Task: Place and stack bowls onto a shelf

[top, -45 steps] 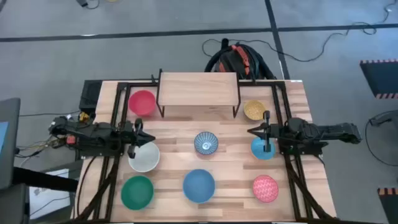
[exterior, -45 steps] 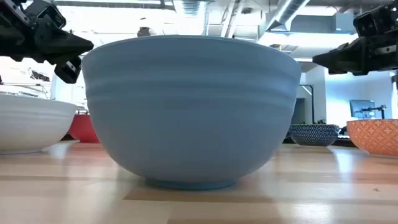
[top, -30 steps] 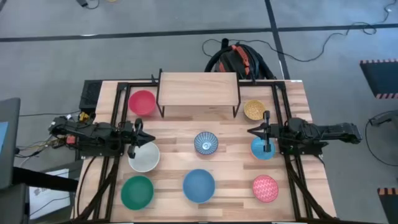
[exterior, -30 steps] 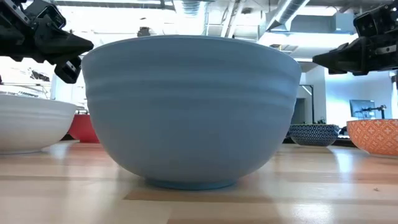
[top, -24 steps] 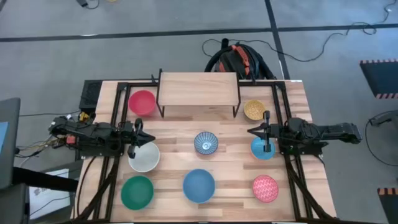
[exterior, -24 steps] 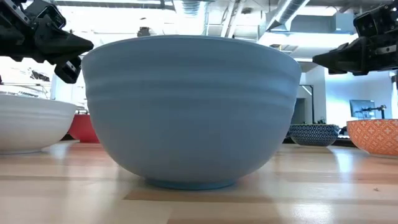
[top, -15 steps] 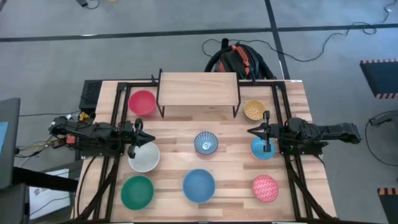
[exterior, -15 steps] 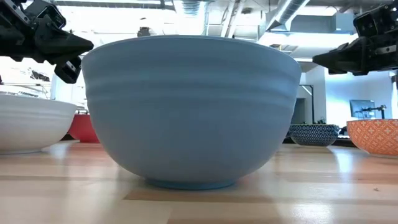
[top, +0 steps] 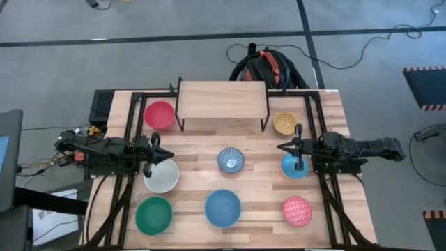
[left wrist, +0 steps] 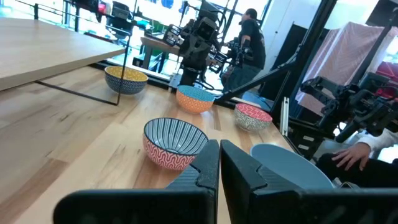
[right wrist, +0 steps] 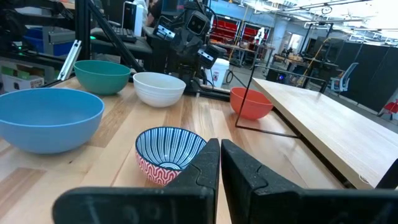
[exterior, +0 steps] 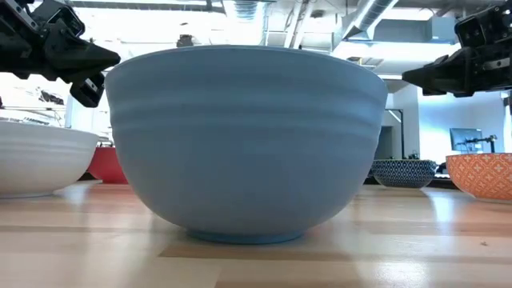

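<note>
No change is seen: the light-wood shelf [top: 223,95] is still bare, the small round bowls [top: 231,160] remain on the tabletop [top: 258,188], and both the left hand [top: 155,155] and right hand [top: 288,148] stay closed, holding nothing, so stacking is judged not begun.

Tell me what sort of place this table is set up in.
Probably a robotics lab or workshop. Exposed ceiling ducts run overhead, another dark robot arm rig stands beyond the wooden table, and a person in dark clothing works at a bench behind.

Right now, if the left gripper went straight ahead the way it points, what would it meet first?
Probably the right gripper; the shut left gripper aims about at it, nearly level and well above the striped bowl between them.
</note>
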Controlling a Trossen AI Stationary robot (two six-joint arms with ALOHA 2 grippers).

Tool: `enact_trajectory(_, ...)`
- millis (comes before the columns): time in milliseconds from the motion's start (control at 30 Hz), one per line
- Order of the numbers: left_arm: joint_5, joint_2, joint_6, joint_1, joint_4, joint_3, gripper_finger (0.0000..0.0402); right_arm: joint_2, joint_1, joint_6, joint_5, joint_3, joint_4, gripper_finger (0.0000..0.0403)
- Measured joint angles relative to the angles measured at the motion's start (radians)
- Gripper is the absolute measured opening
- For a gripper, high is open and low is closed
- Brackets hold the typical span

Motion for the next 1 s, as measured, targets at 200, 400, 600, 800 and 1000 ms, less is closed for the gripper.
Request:
enact_trajectory(200,0.0,0.0,0.0,0.0,0.0,0.0,0.0,0.0,0.0,0.0,0.0,0.0,0.0,0.0043)
enact_trajectory(400,0.0,0.0,0.0,0.0,0.0,0.0,0.0,0.0,0.0,0.0,0.0,0.0,0.0,0.0043)
enact_trajectory(600,0.0,0.0,-0.017,0.0,0.0,0.0,0.0,0.0,0.0,0.0,0.0,0.0,0.0,0.0043)
enact_trajectory(800,-0.017,0.0,-0.022,0.0,0.001,0.0,0.0,0.0,0.0,0.0,0.0,0.0,0.0,0.0043)
enact_trajectory(1000,-0.019,0.0,-0.027,0.0,0.001,0.0,0.0,0.0,0.0,0.0,0.0,0.0,0.0,0.0043)
